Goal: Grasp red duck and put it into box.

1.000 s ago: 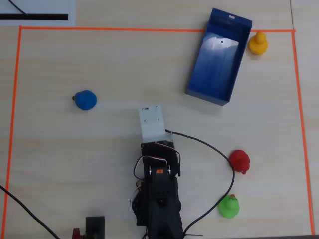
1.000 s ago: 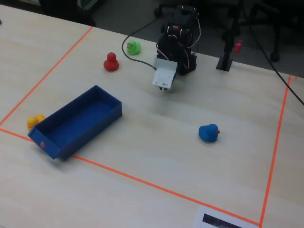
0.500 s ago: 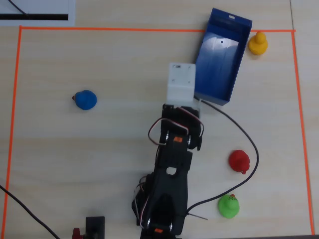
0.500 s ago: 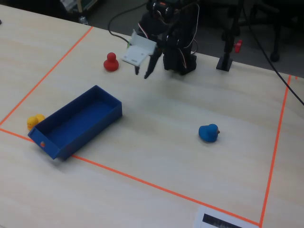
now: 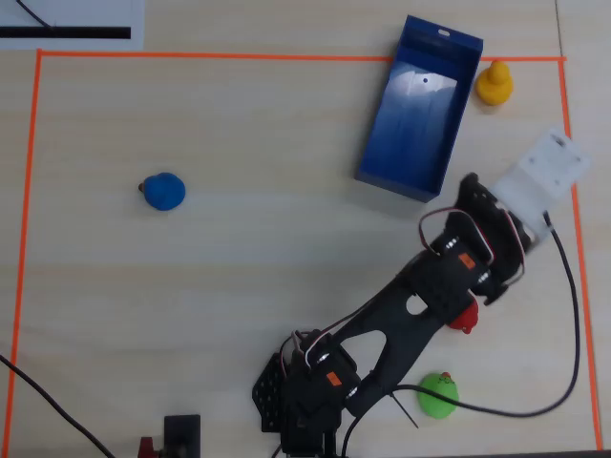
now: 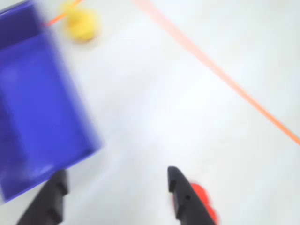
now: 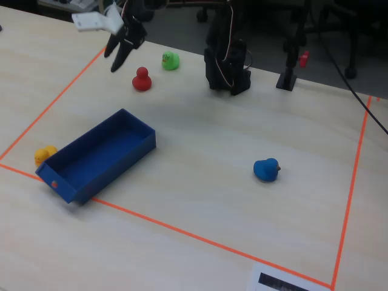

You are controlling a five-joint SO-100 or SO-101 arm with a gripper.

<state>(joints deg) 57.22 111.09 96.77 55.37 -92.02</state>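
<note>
— Fingers first: how do they stand?

— The gripper (image 6: pixel 115 187) has its two dark fingers (image 6: pixel 187 199) spread apart with nothing between them; in the wrist view only pale tabletop (image 6: pixel 187 103) shows in the gap. In the fixed view the gripper (image 7: pixel 120 51) hangs raised above the surface, fingers pointing down and to the left of the toy.

— And the red duck?

— The red duck (image 7: pixel 142 79) sits upright on the tabletop, free of any grasp. In the fixed view it is just right of and below the fingertips, apart from them. In the wrist view the red duck (image 6: pixel 202 199) shows only as a red blur behind the right-hand finger, outside the gap. From overhead the arm covers most of the red duck (image 5: pixel 465 316); a red patch peeks out at its right edge.

— Where is the box?

— The box (image 7: pixel 130 124) lies well apart from the duck, nearer the camera in the fixed view, open side up, straddling the orange tape border (image 7: pixel 182 230). Overhead, the box (image 5: pixel 382 124) is at the top of the marked area, with the yellow duck (image 5: pixel 494 83) just beside its right wall.

— Other toys?

— The green duck (image 5: pixel 438 394) rests near the arm's base (image 5: pixel 305 401), close to the red one. The blue duck (image 5: pixel 163 191) lies alone, far to the left in the overhead view.
</note>
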